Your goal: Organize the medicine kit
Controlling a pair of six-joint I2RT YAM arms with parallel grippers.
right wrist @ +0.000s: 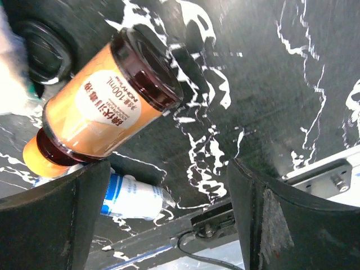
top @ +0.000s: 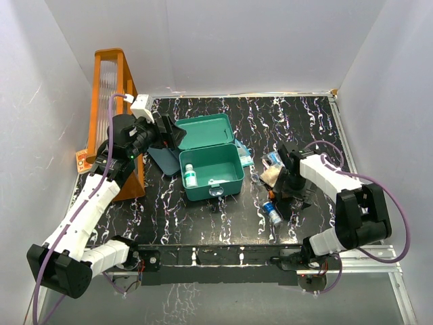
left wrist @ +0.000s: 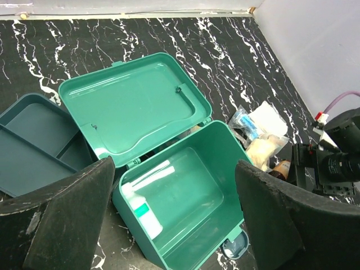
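Kit [top: 230,184] open mid-table, lid back, ready for loading.
My left gripper [left wrist: 174,166] hangs wide above the kit, I judge on standby; my right gripper [right wrist: 169,166], spread and empty, hovers by the brown bottle [right wrist: 101,107] lying flat, probably my next pick.

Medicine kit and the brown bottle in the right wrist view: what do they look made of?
Medicine kit: moulded plastic, smooth teal, soft sheen on the lid. Brown bottle: glossy translucent amber, glass or plastic unclear; orange paper-like label.
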